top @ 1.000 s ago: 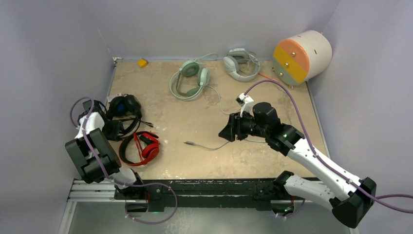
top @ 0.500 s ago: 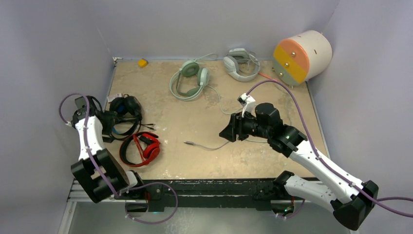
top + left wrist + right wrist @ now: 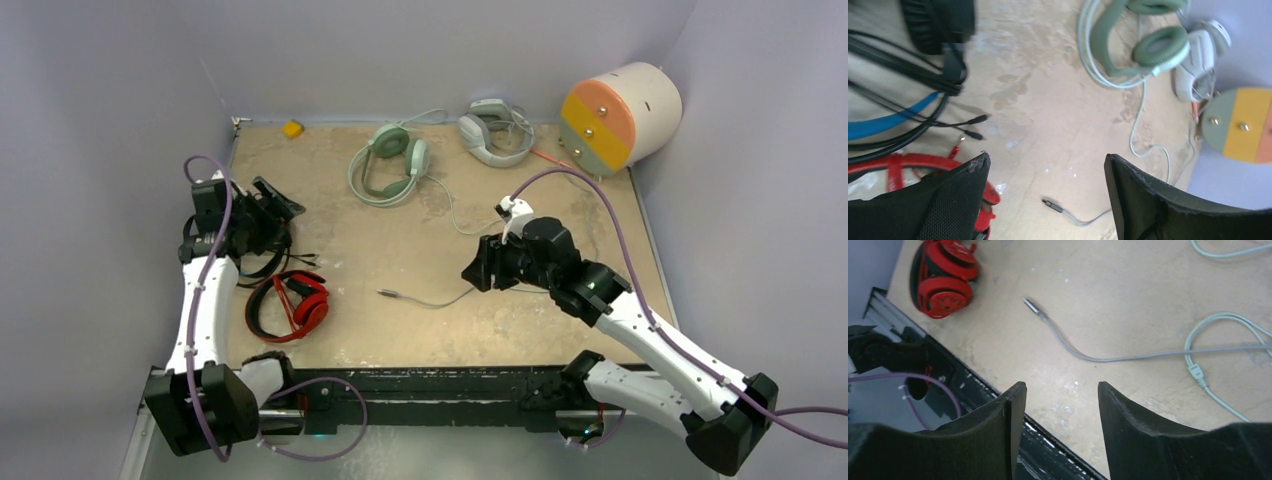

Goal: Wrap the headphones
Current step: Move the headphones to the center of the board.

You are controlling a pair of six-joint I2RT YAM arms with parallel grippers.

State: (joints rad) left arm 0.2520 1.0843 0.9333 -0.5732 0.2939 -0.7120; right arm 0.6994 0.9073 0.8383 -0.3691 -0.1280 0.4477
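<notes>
Cable geometry: thin grey lead with metal jack plug (image 3: 1030, 304) lies loose on the tan tabletop (image 3: 420, 340), long axis left-to-right, plug toward the left arm, other end passing under the right gripper (image 3: 1060, 390), whose jaws are partly apart and empty, so the right arm is nearer. Lead probably belongs to the pale mint-green and white headset (image 3: 390, 165) at the far edge. Left gripper (image 3: 1045, 162), wide open and empty, hangs over the black headset with blue cups (image 3: 935, 20) at the left edge.

A cream drum (image 3: 622, 117) with an orange, yellow and green face lies on its side at the upper right of the sandy tabletop (image 3: 400, 330). A grey-white headset (image 3: 494, 133) sits left of it. A small yellow object (image 3: 292, 128) rests at upper left.
</notes>
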